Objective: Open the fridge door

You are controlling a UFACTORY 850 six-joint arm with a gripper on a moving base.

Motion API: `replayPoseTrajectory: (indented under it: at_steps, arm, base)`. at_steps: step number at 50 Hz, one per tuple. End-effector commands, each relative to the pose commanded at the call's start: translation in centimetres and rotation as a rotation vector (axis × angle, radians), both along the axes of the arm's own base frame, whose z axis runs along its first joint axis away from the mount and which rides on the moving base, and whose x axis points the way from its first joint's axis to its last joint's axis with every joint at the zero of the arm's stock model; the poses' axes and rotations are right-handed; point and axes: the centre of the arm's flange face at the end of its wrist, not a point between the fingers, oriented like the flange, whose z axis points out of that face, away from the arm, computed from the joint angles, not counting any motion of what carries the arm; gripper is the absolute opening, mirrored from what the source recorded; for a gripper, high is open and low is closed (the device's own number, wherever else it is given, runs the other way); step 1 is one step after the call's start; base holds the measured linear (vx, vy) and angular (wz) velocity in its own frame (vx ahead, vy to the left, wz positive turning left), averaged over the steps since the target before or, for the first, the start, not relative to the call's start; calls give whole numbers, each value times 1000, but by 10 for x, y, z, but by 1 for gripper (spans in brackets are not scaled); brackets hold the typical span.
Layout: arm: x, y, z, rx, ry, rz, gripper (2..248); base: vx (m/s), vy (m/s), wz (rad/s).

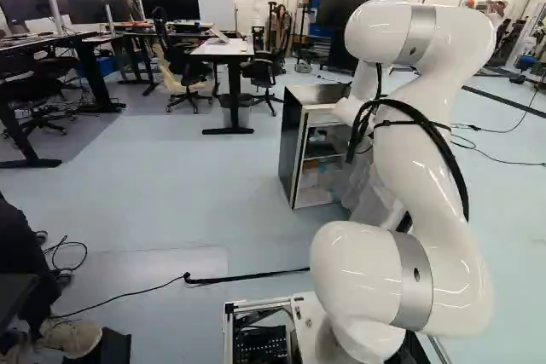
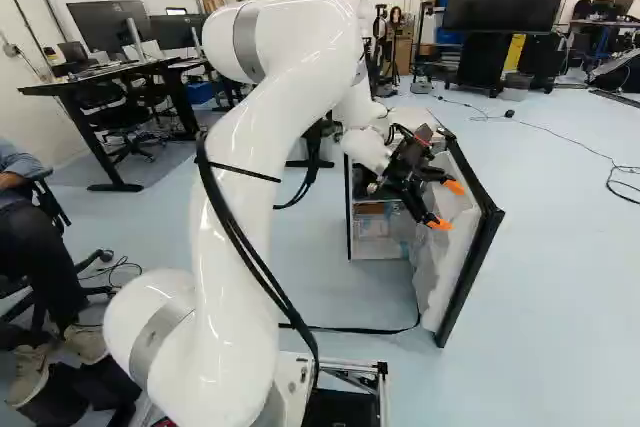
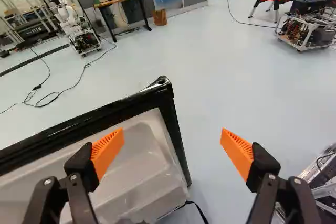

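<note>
The fridge door (image 2: pixel 437 277) is standing wide open, its inner side showing under one of your fingers (image 2: pixel 440 224), its black corner (image 3: pixel 164 88) pointing ahead between them. You are holding them spread apart. The fridge body (image 1: pixel 292 147) is standing behind them; another robot (image 3: pixel 68 17) is standing far ahead.

From well behind the hand (image 2: pixel 447 206), two cameras look ahead and slightly down, one left, one right of the arm (image 1: pixel 409 176), both taking in arm and fridge (image 1: pixel 292 142); the wrist camera sits close behind the hand, facing out along it over the door (image 3: pixel 152 145), which the right base view shares, to the floor (image 3: pixel 210 51) beyond
</note>
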Motion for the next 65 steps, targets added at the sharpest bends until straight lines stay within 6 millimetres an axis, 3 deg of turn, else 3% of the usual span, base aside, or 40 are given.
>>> replayPoseTrajectory:
  at_steps: [53, 65]
  arm:
    - [-53, 110, 6, -49, 159, 391, 247]
    - [-56, 116, 6, -51, 166, 412, 247]
  base:
    - [0, 0, 0]
    - [0, 0, 0]
